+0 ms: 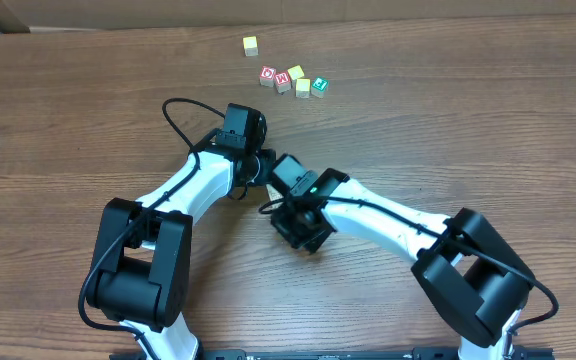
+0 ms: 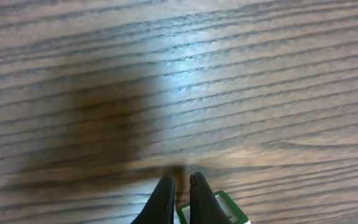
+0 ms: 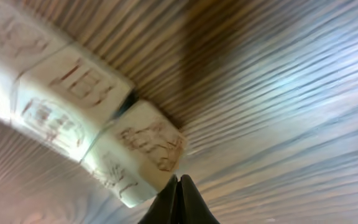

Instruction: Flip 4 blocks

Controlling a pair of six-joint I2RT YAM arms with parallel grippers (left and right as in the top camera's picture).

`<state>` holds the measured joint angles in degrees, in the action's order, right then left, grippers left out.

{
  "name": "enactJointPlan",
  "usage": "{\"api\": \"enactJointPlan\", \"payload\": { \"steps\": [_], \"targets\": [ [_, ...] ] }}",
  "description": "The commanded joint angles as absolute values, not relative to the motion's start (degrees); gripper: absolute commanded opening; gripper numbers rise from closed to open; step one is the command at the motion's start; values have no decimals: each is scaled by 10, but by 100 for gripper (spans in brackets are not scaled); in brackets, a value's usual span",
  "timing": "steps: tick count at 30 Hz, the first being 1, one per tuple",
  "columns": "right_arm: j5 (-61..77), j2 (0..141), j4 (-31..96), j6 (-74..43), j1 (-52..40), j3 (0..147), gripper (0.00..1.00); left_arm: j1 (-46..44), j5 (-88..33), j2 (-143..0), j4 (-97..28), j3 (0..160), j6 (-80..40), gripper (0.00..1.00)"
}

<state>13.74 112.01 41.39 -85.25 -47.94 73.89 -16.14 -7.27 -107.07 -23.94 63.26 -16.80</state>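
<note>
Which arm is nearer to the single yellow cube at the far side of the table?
Left. In the overhead view the left arm ends below the yellow cube; the right arm ends lower still and further right.

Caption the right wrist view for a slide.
Shut right gripper poised beside a row of pale wooden alphabet blocks on the wood-grain table.

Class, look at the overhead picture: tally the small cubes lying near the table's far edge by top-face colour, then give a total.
Yellow cubes: 3
Red cubes: 2
Green cubes: 1
Total: 6
</note>
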Motion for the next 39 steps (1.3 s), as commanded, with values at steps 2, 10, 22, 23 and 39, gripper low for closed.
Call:
{"api": "enactJointPlan", "payload": {
  "steps": [2,10,22,23,39],
  "targets": [
    [107,1105,377,-891,-484,753,4,-180,-121,-1087,-254,623,-178,4],
    [110,1105,388,-892,-489,753,12,-179,-119,-1087,-255,623,-178,4],
    [135,1105,417,-892,-489,753,4,-165,-112,-1087,-256,627,-178,4],
    [136,1105,417,-892,-489,753,4,-163,-110,-1087,-256,628,-178,4],
    [138,1105,428,-890,-489,754,4,-130,-99,-1087,-273,684,-175,5]
  ]
}}
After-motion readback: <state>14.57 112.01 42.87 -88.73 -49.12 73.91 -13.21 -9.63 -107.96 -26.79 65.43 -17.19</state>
